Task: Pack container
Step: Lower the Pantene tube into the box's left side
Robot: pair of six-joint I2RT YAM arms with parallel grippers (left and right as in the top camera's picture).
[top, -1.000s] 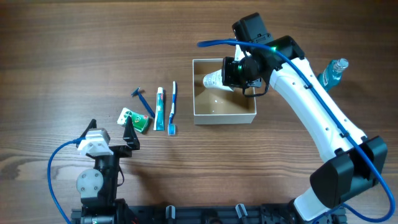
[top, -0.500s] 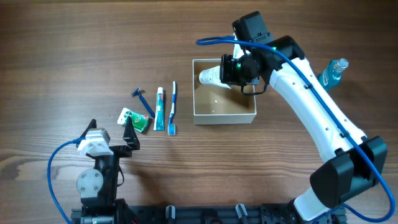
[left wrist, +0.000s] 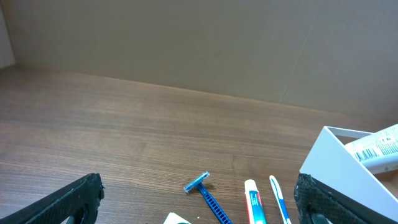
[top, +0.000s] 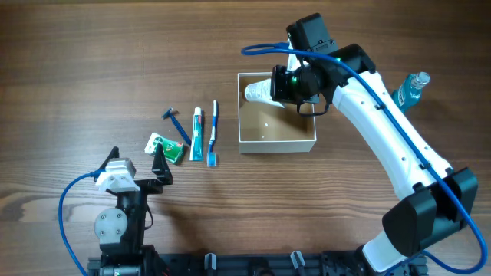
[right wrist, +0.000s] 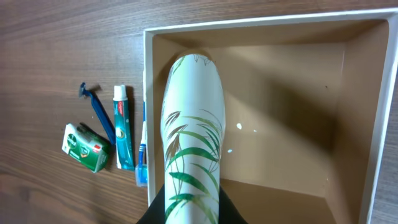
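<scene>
The container (top: 277, 143) is a square white-walled box with a tan inside, right of the table's middle; it also shows in the right wrist view (right wrist: 267, 37) and the left wrist view (left wrist: 339, 165). My right gripper (top: 278, 88) is shut on a white tube with green leaf print (right wrist: 191, 143) and holds it above the box's far left part, its tip (top: 255, 93) pointing left. My left gripper (top: 159, 163) is open and empty near the front left.
A blue razor (top: 176, 123), a toothpaste tube (top: 196, 134), a toothbrush (top: 213, 132) and a small green packet (top: 166, 147) lie left of the box. A clear blue bottle (top: 411, 87) stands at the far right.
My right gripper has carried the tube a little left and toward the far side over the box. The left arm has not moved.
</scene>
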